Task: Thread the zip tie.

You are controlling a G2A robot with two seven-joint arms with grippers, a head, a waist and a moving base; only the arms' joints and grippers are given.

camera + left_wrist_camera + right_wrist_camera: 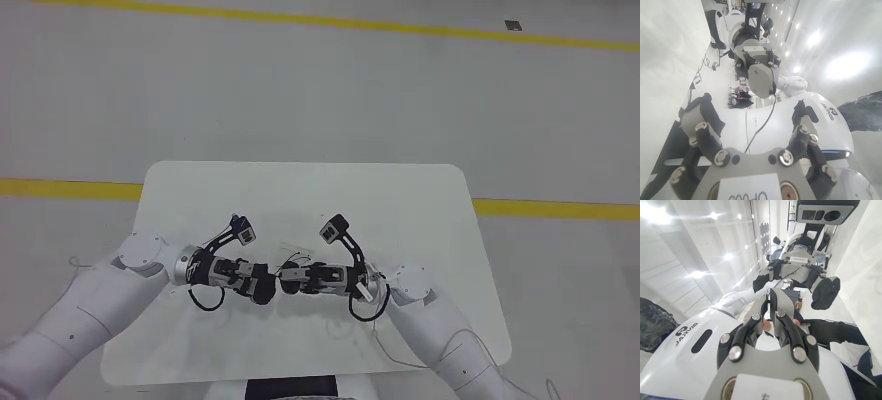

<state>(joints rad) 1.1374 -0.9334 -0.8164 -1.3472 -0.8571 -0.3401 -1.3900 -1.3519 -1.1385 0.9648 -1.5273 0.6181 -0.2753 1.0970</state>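
Overhead, white round-cornered table [420,200] on grey floor [300,100] with yellow lines [60,188]; left jaws spread, right jaws pinching thin black zip tie [764,124]

left gripper [753,101] splayed wide, facing right gripper [770,294] pinched closed.

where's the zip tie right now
In the left wrist view the zip tie is a thin black strip pinched in the shut right gripper, running from its tips in between the fingers of the open left gripper.
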